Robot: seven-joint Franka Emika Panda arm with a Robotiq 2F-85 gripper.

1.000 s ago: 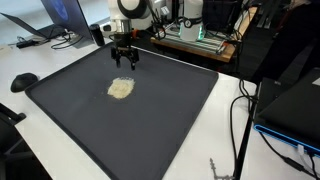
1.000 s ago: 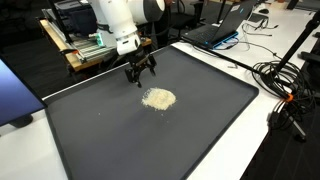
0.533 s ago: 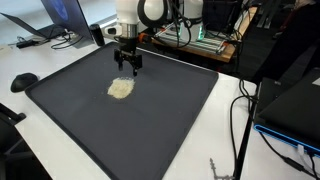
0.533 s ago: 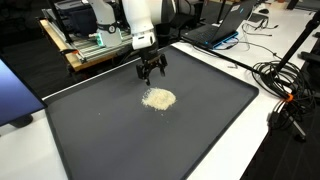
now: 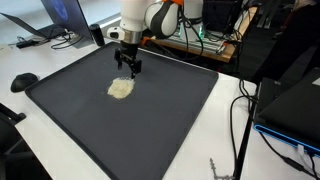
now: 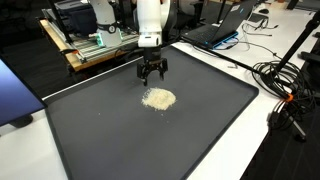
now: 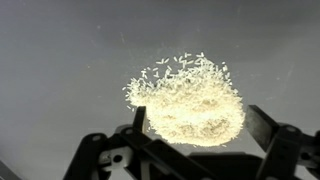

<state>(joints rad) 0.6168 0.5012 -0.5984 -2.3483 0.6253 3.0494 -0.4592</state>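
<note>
While the gripper (image 6: 152,79) is held spread and empty above the mat (image 6: 110,140), the loose grain pile (image 6: 159,98) at its five o'clock could be scattered if swept too low.

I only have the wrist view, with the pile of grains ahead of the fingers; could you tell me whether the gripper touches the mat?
Observer: It seems not; the open gripper hangs just above the mat, beside the pile of grains.
Operator: Thank you. Where on the mat is the pile?
Observer: About mid-width, midway between the edge that the arm comes in over and the opposite one.
Operator: And what lies off the mat?
Observer: Black cables on the white table, past one side.
</note>
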